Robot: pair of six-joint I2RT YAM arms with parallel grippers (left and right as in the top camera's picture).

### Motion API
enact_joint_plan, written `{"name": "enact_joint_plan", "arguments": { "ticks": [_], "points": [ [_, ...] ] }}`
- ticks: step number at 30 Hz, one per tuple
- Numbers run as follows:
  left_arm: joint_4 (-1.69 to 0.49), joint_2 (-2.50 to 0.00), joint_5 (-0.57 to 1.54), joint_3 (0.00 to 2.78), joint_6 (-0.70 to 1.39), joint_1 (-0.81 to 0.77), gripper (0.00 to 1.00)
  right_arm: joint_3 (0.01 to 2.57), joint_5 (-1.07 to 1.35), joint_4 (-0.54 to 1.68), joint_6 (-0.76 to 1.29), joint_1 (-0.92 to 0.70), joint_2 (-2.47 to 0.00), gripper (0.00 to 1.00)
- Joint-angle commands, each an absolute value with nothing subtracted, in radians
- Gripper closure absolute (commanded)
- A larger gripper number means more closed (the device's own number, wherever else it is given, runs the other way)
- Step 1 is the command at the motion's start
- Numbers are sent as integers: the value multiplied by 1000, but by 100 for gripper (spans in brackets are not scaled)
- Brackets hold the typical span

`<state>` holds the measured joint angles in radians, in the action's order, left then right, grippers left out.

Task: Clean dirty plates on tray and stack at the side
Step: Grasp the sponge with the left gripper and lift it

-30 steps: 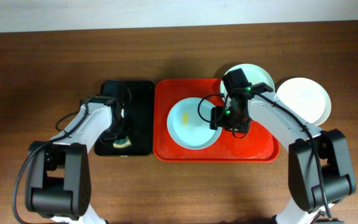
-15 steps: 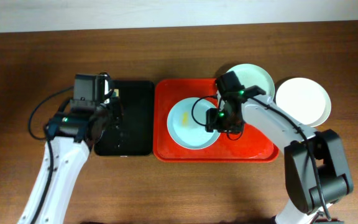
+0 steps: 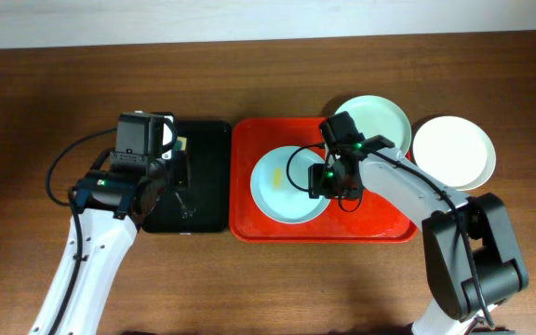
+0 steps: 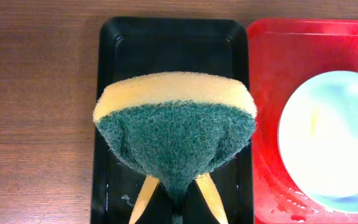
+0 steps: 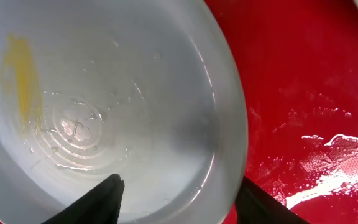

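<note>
A pale blue-green plate (image 3: pixel 287 186) with a yellow smear (image 5: pixel 20 78) lies on the red tray (image 3: pixel 380 223). My right gripper (image 3: pixel 328 181) (image 5: pixel 180 180) is open and straddles the plate's right rim. One finger is inside the dish and the other is outside, over the wet tray. A second pale plate (image 3: pixel 381 116) sits at the tray's back right corner. On the table to the right rests a white plate (image 3: pixel 454 151). My left gripper (image 3: pixel 175 167) (image 4: pixel 178 186) is shut on a yellow and green sponge (image 4: pixel 176 124) above the black tray (image 4: pixel 166 37).
The black tray (image 3: pixel 203 209) lies just left of the red tray, their rims nearly touching. Water drops and streaks wet the red tray's floor (image 5: pixel 316 168). Bare wooden table (image 3: pixel 268 279) runs along the front and the left side.
My left arm has lifted the sponge off the black tray and drawn back. My right gripper has shifted slightly left onto the plate's rim and its fingers have narrowed.
</note>
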<state>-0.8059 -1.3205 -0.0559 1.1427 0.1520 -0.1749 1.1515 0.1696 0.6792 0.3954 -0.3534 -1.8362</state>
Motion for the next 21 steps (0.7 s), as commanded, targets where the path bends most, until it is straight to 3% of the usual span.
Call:
{"name": "enact_joint_plan", "arguments": {
  "ticks": [1, 9, 16, 21],
  "points": [
    [-801, -1330, -41, 1155, 132, -177, 100, 1158, 179, 676, 400, -351, -1838, 47],
    [-801, -1330, -41, 1155, 132, -177, 100, 1147, 118, 699, 400, -351, -1839, 60],
    [-801, -1330, -41, 1155, 133, -177, 100, 1126, 118, 676, 400, -353, -1839, 83],
    [-801, -1330, -41, 1155, 133, -177, 100, 1126, 119, 657, 401, -353, -1839, 79]
  ]
}}
